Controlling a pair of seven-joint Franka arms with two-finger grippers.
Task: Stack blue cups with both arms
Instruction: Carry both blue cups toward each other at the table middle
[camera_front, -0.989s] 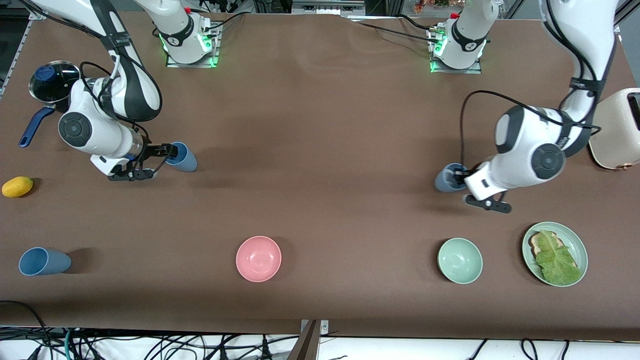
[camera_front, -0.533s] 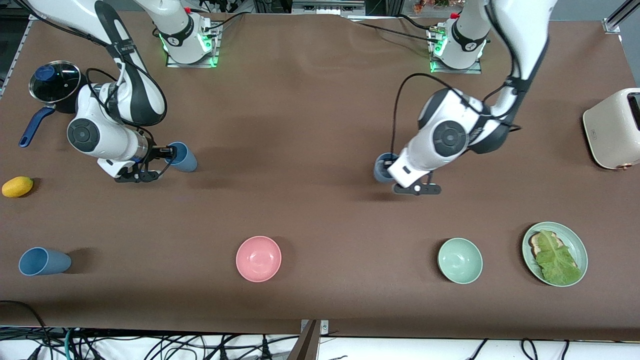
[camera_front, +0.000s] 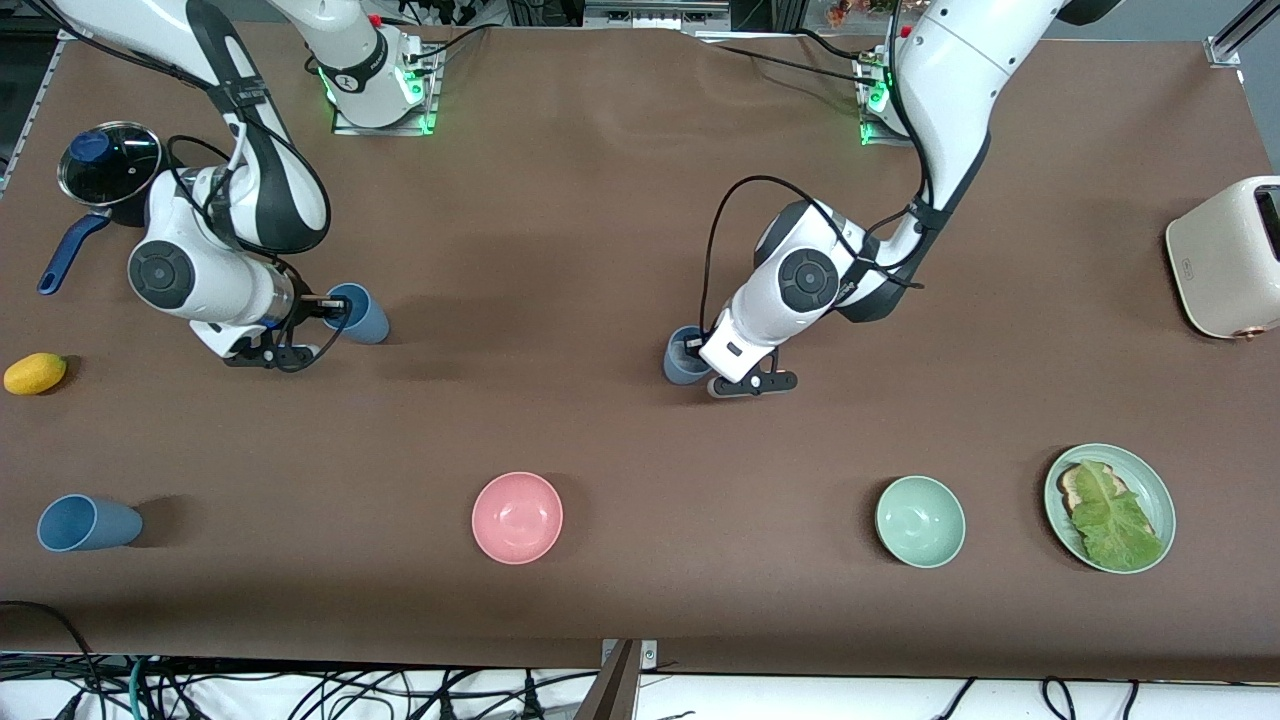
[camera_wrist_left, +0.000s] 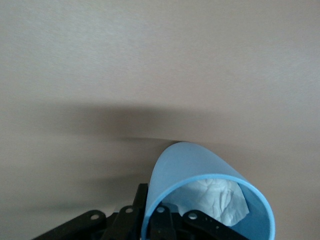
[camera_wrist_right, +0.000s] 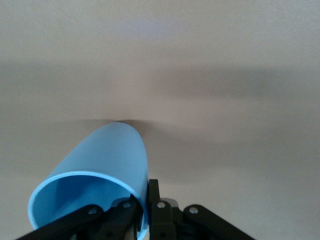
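Observation:
Two blue cups are each held by an arm. My left gripper (camera_front: 697, 348) is shut on the wall of one blue cup (camera_front: 683, 360) over the middle of the table. In the left wrist view this cup (camera_wrist_left: 200, 175) shows a white patch inside, and the left gripper (camera_wrist_left: 149, 212) has one finger inside the rim and one outside. My right gripper (camera_front: 335, 303) is shut on the rim wall of a second blue cup (camera_front: 362, 316) toward the right arm's end. The right wrist view shows that cup (camera_wrist_right: 105, 165) pinched by the right gripper (camera_wrist_right: 148, 207). A third blue cup (camera_front: 85, 522) stands upright near the front edge.
A black pot (camera_front: 105, 170) with a glass lid and blue handle and a yellow fruit (camera_front: 35, 372) sit at the right arm's end. A pink bowl (camera_front: 517, 517), a green bowl (camera_front: 920, 521) and a green plate (camera_front: 1158, 485) with toast and lettuce stand nearer the front. A cream toaster (camera_front: 1225, 260) stands at the left arm's end.
My left arm has carried its cup from the left arm's end toward the table's middle. My right gripper, open around its cup's rim a second ago, has shut on it.

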